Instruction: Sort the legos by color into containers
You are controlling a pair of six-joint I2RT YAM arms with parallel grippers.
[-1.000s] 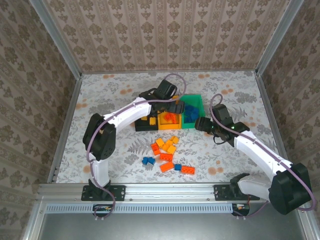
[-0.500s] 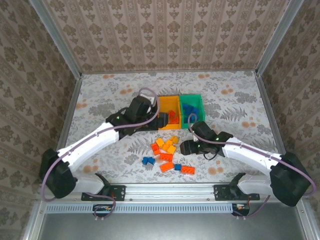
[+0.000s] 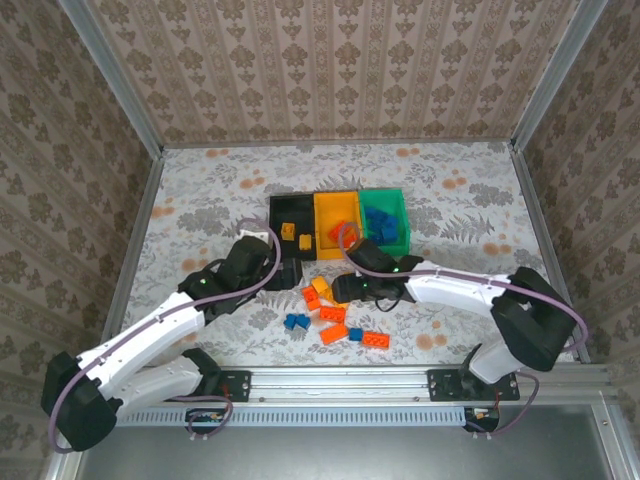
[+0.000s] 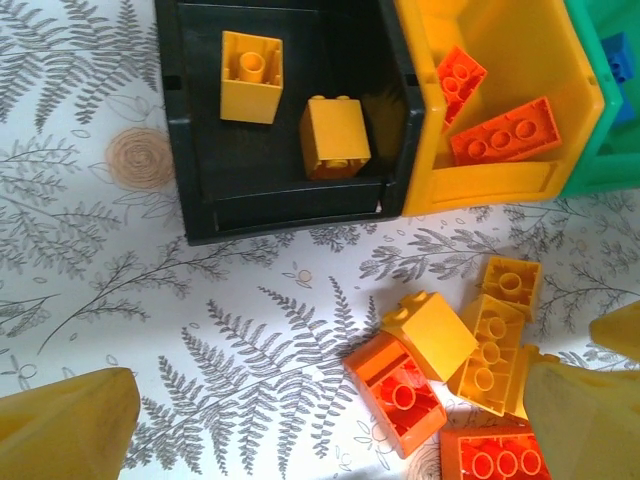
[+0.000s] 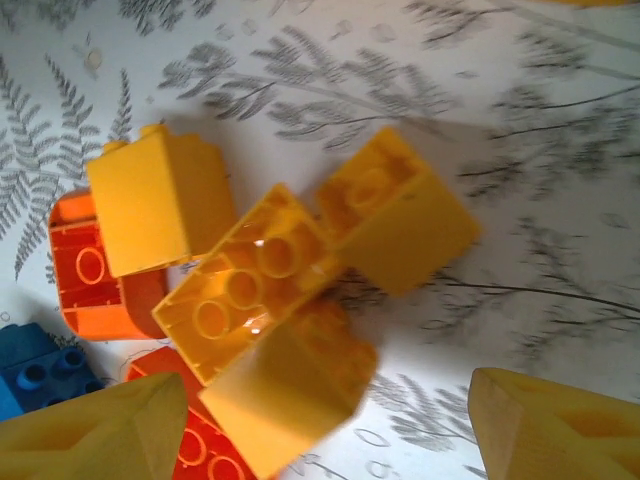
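- Yellow-orange bricks are what you are after now: the right jaws hang low over the loose pile of legos (image 3: 335,308) on the desk (image 3: 200,190), just in front of the containers (image 3: 337,205).
- I judge this to be the pick step, with nothing lifted yet.
- The right jaws stand apart and grip nothing. In the right wrist view a yellow-orange brick (image 5: 290,400) lies between the fingers (image 5: 90,430), close to one and clear of the other.
- Your next move calls for settling squarely over that one brick and closing on it alone. A long yellow-orange brick (image 5: 240,290) lies right against it and could get dragged along.
- The left jaws are spread wide and empty, over the bare desk between the black bin (image 4: 200,200) and the pile.
- The black bin already holds two yellow-orange bricks (image 4: 250,62), the yellow-orange bin (image 4: 500,185) holds orange-red bricks (image 4: 505,130), and the green bin (image 3: 392,240) holds blue bricks (image 3: 378,220) — so your brick most likely belongs in the black one.
- Roughly a dozen bricks lie unsorted, so plenty of the task remains.
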